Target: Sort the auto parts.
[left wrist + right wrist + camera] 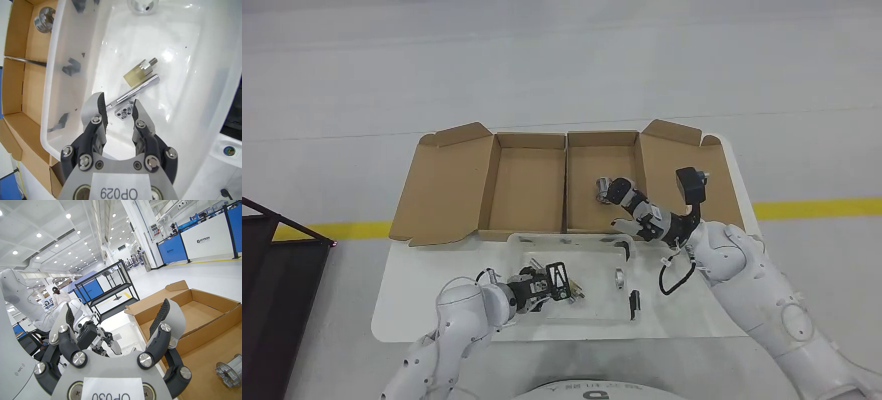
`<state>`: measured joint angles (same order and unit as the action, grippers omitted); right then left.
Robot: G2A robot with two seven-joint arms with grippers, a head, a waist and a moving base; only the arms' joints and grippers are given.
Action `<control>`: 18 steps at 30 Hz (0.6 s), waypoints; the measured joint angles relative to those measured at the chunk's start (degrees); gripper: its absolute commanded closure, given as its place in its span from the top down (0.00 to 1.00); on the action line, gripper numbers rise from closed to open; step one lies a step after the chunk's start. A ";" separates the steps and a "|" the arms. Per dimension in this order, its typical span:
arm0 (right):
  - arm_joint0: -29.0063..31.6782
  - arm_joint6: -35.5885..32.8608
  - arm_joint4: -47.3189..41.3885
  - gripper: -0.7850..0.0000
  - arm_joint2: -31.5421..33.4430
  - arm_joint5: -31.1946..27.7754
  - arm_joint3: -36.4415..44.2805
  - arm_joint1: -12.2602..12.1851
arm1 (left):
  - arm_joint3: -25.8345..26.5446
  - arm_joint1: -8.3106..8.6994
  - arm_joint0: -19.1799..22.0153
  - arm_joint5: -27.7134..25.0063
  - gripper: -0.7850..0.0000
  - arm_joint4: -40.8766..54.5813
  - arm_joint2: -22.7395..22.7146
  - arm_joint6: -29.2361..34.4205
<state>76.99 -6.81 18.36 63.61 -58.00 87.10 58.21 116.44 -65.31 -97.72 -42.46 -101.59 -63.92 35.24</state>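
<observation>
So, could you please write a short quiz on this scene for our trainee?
1. True or false: the right claw is shut.
2. Which part sits between the fingers of the left claw? A) chrome rod B) drilled metal block C) yellowish cylinder
3. Fill in: the toothed metal hub lies in the ____.
Key: 1 false; 2 B; 3 cardboard box.

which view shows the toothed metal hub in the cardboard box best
Right wrist view: the hub lies close, with teeth and bore clear. The left wrist view has it partly behind the tray rim; the top view shows it small.
</observation>
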 measured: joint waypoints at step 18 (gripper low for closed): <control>0.00 0.00 0.00 1.00 0.00 0.00 0.00 0.00 | -2.37 -0.34 2.70 3.52 0.41 -1.30 4.96 3.82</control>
<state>76.99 -6.81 18.35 63.61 -58.00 87.10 58.21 114.07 -65.65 -95.02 -38.93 -102.89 -58.96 39.06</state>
